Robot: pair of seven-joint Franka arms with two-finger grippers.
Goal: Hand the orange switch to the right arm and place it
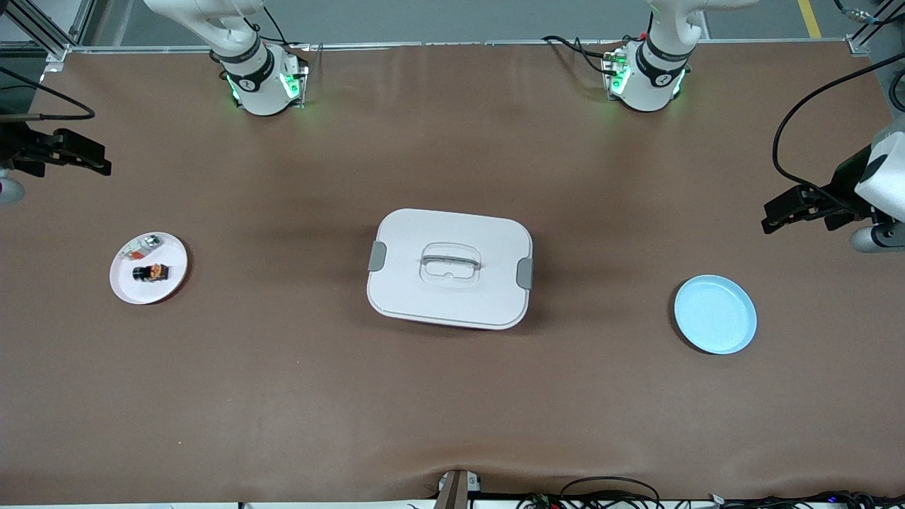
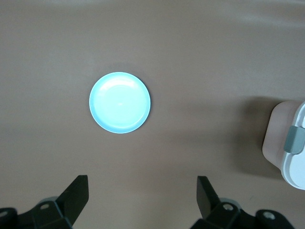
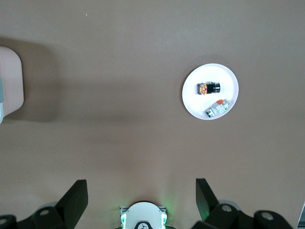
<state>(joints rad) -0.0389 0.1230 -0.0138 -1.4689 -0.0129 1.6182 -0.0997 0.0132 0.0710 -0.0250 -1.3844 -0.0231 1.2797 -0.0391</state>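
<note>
On the white plate [image 1: 148,268] toward the right arm's end of the table lies the orange switch [image 1: 150,272], its long axis running roughly along the table's length, black body toward the table's end and orange part toward the middle. Just beside it on the same plate, a little farther from the front camera, lies a clear-silver part with a red-orange piece [image 1: 141,245], apart from the switch but close enough to be mistaken for it. Near the table's middle sits a white lidded box [image 1: 450,268] with grey side latches, and toward the left arm's end an empty light-blue plate [image 1: 715,314].

The right gripper [image 1: 99,164] hangs over the table's edge at its own end, fingers spread wide and empty, with the switch plate below it and nearer the front camera. The left gripper [image 1: 771,219] hovers over the table's edge at the left arm's end, likewise released and empty, well apart from the switch, with the box between.

So the right arm is plainly the nearer one, which sits oddly with a handover toward it.

Both grippers are partly cut off at the front view's borders, and the switch's silvery end is too small to make out.
</note>
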